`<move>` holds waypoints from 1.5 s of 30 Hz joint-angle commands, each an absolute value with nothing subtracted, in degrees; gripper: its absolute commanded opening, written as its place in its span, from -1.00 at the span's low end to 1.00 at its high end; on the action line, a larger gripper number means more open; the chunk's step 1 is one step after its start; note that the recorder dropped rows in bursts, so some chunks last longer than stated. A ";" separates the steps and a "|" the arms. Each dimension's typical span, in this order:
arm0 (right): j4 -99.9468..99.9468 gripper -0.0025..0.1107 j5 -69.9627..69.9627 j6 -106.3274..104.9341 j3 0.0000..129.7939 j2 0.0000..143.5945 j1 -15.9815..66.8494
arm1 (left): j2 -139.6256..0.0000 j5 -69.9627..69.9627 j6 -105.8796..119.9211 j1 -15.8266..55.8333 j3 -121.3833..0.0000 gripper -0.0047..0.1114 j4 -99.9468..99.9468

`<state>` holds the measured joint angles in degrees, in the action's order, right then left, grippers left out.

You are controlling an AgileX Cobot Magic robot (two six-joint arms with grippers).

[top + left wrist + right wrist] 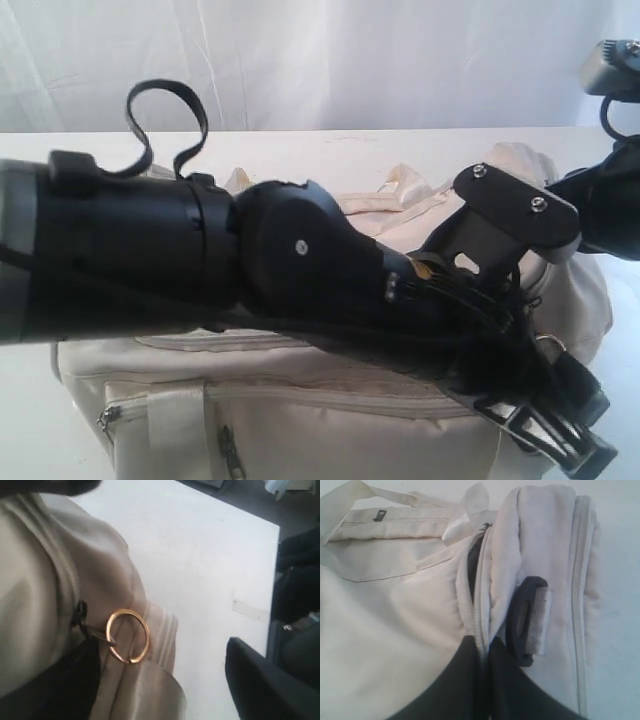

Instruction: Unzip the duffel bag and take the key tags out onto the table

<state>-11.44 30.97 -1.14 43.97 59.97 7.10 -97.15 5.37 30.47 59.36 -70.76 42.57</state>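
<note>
**Left arm (150,250) looms over bag; tags not yet out**

Black and bulky, that arm crosses the front of the exterior view and hides much of the cream duffel bag (350,430), which sits on the white table (200,555).

In the right wrist view the right hand (482,650) has its two dark fingers pressed together on the bag's zipper (476,607), pinching the fabric along the seam. Beyond the pinch the zipper gapes a little, showing a dark slit, so the opening looks only partly made. A black strap ring (516,630) with webbing lies just beside the seam.

The left hand (162,647) stands apart, one finger (260,685) over the table and the other low against the bag's end, gripping nothing. Between them a gold split ring (146,635) hangs from a dark fitting on the bag; no coloured tag shows on it.

The key tags appear in no view, so they are presumably inside the bag. By my reading, the unzipping is under way, and widening the opening, reaching in and laying the tags on the table all remain.
</note>
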 commanded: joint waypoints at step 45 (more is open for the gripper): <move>-3.76 -0.96 28.99 4.97 44.75 59.43 6.74 | -90.54 29.50 6.57 56.59 -70.44 -0.92 12.25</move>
<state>-6.17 32.32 4.82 43.98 60.07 6.86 -92.22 22.87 12.23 56.24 -70.86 18.09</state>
